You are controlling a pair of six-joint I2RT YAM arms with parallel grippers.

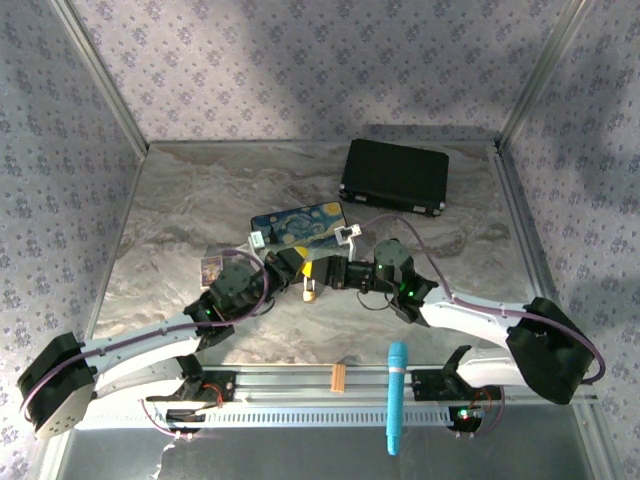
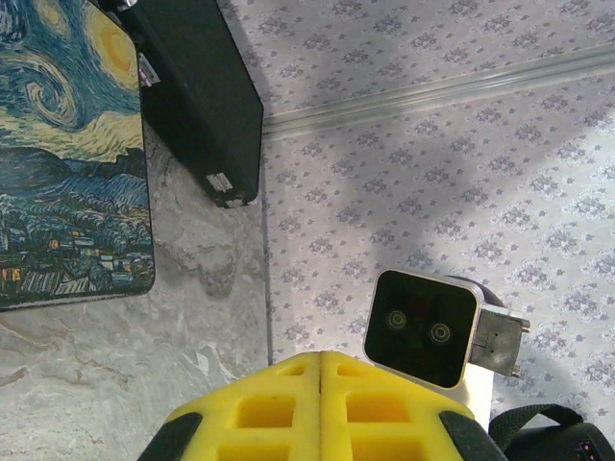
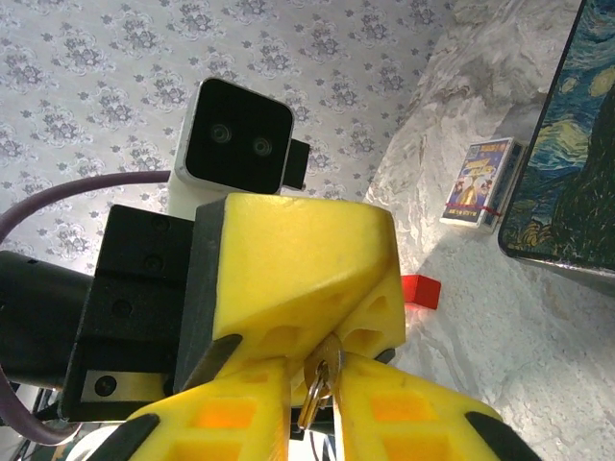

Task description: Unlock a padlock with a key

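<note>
Top: left claw [image 1: 298, 268] and right claw [image 1: 322, 274] meet tip to tip, padlock [image 1: 310, 291] right at the tips. Left wrist: yellow pads [image 2: 279, 408] pressed shut. Right wrist: right claw narrow around a brassy metal loop [image 3: 322, 382]; gripped or not, can't tell

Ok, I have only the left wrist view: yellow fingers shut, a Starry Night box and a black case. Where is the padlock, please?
Observer: In the right wrist view a small brass piece, probably the padlock, sits between the fingers of the right gripper.
Operator: Is my arm near it?
Observer: Yes, the left gripper points down at it, tips right at its top.
Operator: Anything else close by?
Observer: A small red tag lies on the table just behind them.
</note>
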